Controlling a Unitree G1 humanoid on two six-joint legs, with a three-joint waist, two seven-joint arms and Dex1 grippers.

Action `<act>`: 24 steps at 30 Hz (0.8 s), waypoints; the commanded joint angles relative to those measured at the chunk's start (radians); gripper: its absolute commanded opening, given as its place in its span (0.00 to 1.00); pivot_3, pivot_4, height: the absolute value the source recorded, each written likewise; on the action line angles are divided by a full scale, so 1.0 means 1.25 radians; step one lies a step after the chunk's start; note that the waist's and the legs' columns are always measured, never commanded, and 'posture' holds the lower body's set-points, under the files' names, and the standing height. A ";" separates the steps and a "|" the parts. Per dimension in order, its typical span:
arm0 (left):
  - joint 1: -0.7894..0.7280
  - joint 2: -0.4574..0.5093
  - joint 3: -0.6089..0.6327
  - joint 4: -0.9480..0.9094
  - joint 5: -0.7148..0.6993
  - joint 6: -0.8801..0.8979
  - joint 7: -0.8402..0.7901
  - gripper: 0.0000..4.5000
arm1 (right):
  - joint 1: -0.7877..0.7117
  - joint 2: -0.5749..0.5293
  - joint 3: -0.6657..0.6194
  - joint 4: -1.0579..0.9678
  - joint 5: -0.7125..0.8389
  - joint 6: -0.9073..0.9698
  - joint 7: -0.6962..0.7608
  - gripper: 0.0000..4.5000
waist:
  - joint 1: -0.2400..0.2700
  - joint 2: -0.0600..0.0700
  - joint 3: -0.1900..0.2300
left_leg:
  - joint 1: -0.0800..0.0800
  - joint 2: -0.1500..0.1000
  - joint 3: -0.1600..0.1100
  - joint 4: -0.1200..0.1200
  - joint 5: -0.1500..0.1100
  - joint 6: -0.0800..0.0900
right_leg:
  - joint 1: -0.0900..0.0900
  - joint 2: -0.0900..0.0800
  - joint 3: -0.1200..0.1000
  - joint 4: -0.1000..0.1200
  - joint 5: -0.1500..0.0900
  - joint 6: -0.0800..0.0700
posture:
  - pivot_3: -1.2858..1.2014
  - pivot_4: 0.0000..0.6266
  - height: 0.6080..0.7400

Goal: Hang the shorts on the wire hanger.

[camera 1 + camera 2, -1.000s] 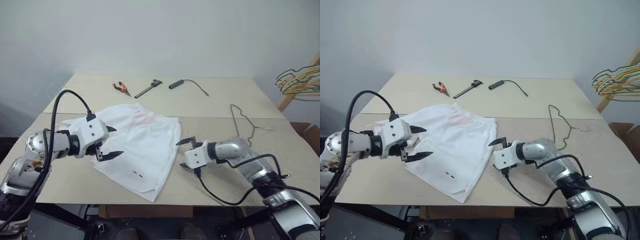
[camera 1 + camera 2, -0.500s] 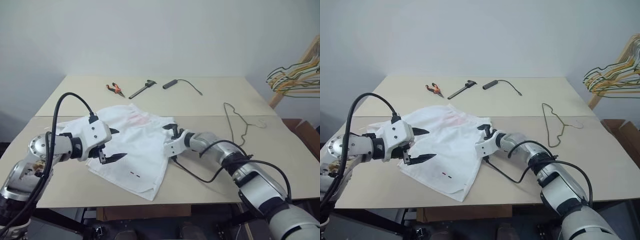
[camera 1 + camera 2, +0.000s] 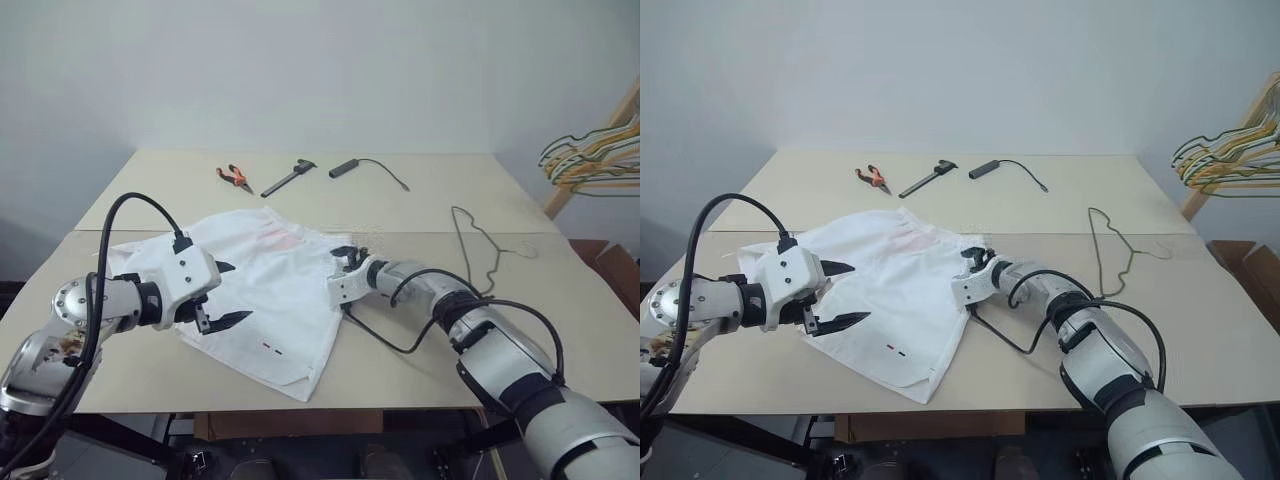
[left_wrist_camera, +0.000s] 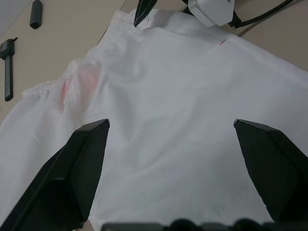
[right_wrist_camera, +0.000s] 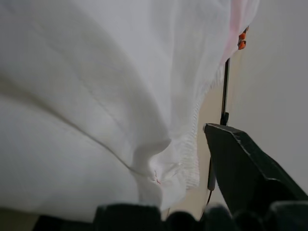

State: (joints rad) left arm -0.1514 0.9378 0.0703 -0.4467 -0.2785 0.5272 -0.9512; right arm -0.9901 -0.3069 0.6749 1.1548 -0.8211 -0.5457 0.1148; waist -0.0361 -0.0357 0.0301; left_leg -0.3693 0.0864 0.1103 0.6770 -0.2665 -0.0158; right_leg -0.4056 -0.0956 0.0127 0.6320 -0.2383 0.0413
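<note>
Shorts (image 3: 270, 290) corner between half-closed right gripper (image 3: 347, 262) fingers; left gripper (image 3: 218, 293) spread above.

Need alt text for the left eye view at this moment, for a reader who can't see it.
White shorts lie spread on a beige table, with the right gripper at their waistband corner and the left gripper, jaws open, over the opposite side. A bare wire hanger lies flat to the right; pliers, a caliper and a black cabled device sit at the far edge.
</note>
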 commanded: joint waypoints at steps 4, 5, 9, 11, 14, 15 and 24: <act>-0.027 0.003 0.006 -0.022 -0.004 -0.004 0.006 1.00 | -0.031 -0.032 -0.002 0.028 0.002 -0.011 -0.012 0.14 | -0.003 0.000 0.000 | -0.001 0.000 0.000 -0.001 0.000 0.000 | -0.001 0.000 0.000 -0.001 0.000 0.000 | 0.56 0.00 1.00; -0.030 0.001 0.000 -0.021 -0.003 -0.005 0.007 1.00 | -0.033 -0.037 -0.003 0.032 0.002 -0.007 -0.013 0.06 | -0.005 0.000 0.000 | -0.001 0.000 0.000 -0.001 0.000 0.000 | -0.001 0.000 0.000 -0.001 0.000 0.000 | 0.55 0.00 1.00; -0.049 -0.011 -0.029 -0.014 0.000 -0.014 0.002 1.00 | -0.032 -0.064 -0.024 0.039 0.022 0.024 -0.007 0.01 | -0.005 0.000 0.000 | 0.000 0.000 0.000 -0.001 0.000 0.000 | -0.001 0.000 0.000 -0.001 0.000 0.000 | 0.54 0.00 1.00; -0.063 -0.019 -0.047 -0.007 0.001 -0.018 -0.001 1.00 | -0.024 -0.083 -0.037 0.029 0.033 0.044 -0.005 0.01 | -0.005 0.001 0.000 | 0.000 0.000 0.000 -0.001 0.000 0.000 | -0.001 0.000 0.000 -0.001 0.000 0.000 | 0.53 0.00 1.00; -0.095 -0.039 -0.088 0.021 0.016 -0.033 -0.006 1.00 | 0.018 -0.134 -0.058 -0.023 0.045 0.077 0.007 0.01 | -0.006 0.001 0.000 | -0.001 0.000 0.000 -0.001 0.000 0.000 | -0.001 0.000 0.000 -0.002 0.000 0.000 | 0.52 0.00 1.00; -0.107 -0.045 -0.100 0.032 0.020 -0.038 -0.008 1.00 | 0.039 -0.153 -0.067 -0.051 0.051 0.090 0.018 0.01 | -0.006 0.001 0.000 | -0.001 0.000 0.000 -0.001 0.000 0.000 | -0.001 0.000 0.000 -0.002 0.000 0.000 | 0.51 0.00 1.00; -0.175 -0.071 -0.187 0.113 0.058 -0.088 -0.051 1.00 | 0.365 -0.298 -0.203 -0.607 0.109 0.348 0.237 0.01 | -0.038 0.001 0.000 | -0.001 0.000 0.000 -0.001 0.000 0.000 | 0.000 0.000 0.000 -0.002 0.000 0.001 | 0.48 0.00 1.00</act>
State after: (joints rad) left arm -0.3486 0.8483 -0.1645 -0.3082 -0.2212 0.4408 -1.0048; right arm -0.5465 -0.6665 0.4538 0.5082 -0.7016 -0.1677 0.3636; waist -0.0832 -0.0341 0.0303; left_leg -0.3704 0.0863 0.1097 0.6762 -0.2667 -0.0156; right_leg -0.4058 -0.0956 0.0127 0.6298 -0.2387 0.0421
